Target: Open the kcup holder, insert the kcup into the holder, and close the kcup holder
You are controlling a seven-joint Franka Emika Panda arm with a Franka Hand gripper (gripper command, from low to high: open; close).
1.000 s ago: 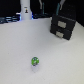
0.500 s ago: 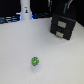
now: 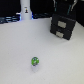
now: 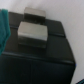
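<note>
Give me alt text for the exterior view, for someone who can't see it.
A black boxy kcup holder with two pale panels on its front stands toward the exterior view's right, far side of a white table. A tiny green-topped kcup sits alone on the near part of the table, well apart from the holder. A white bottle-like post stands left of centre, at the back.

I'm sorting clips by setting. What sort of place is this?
Probably a lab test bench: a plain white table holding only a black kcup holder and a small green-topped kcup, with a white bottle-like post behind its far edge.
</note>
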